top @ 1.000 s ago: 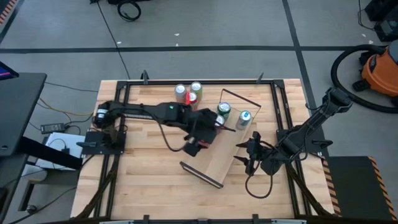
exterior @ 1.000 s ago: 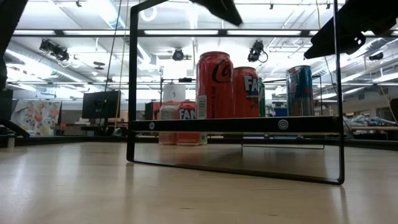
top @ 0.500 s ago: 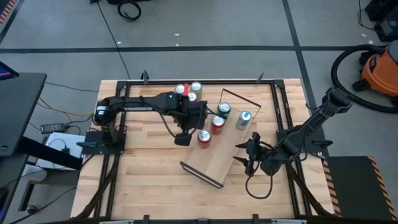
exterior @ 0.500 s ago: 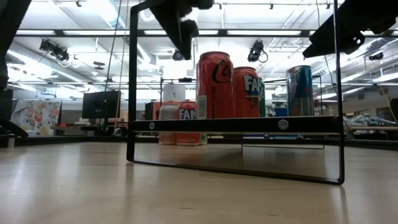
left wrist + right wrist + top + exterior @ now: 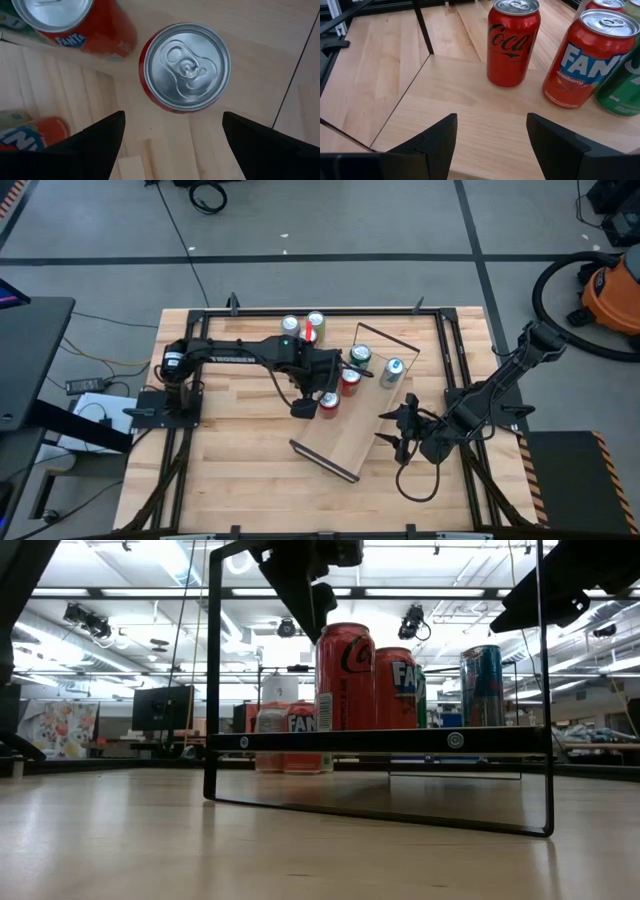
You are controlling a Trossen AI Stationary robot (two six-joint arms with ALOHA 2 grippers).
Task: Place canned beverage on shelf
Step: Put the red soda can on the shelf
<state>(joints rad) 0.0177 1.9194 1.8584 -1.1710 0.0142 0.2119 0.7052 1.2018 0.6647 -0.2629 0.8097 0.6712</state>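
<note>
The shelf (image 5: 358, 428) is a light-wood plank with black wire frames, lying slantwise at the table's middle right. Several cans stand on it in a row: a red cola can (image 5: 328, 402), a red Fanta can (image 5: 349, 378), a green can (image 5: 360, 357) and a silver-blue can (image 5: 391, 370). My left gripper (image 5: 171, 120) hangs open just above and left of the cola can (image 5: 186, 66), pointing steeply down, its fingers apart on either side without touching. My right gripper (image 5: 490, 135) waits open at the shelf's right side, facing the cola can (image 5: 513, 42).
Three more cans (image 5: 303, 327) stand on the table near its far edge, left of the shelf. The shelf's tall wire frame (image 5: 211, 690) rises at its near end. Black rails (image 5: 180, 460) line the table's sides. Bare wood lies left of and in front of the shelf.
My left gripper has drawn off the shelf toward the table's left, then come back a little toward the cola can, sinking and tipping to point more steeply down. It has stayed open. The cans on the shelf have not moved.
</note>
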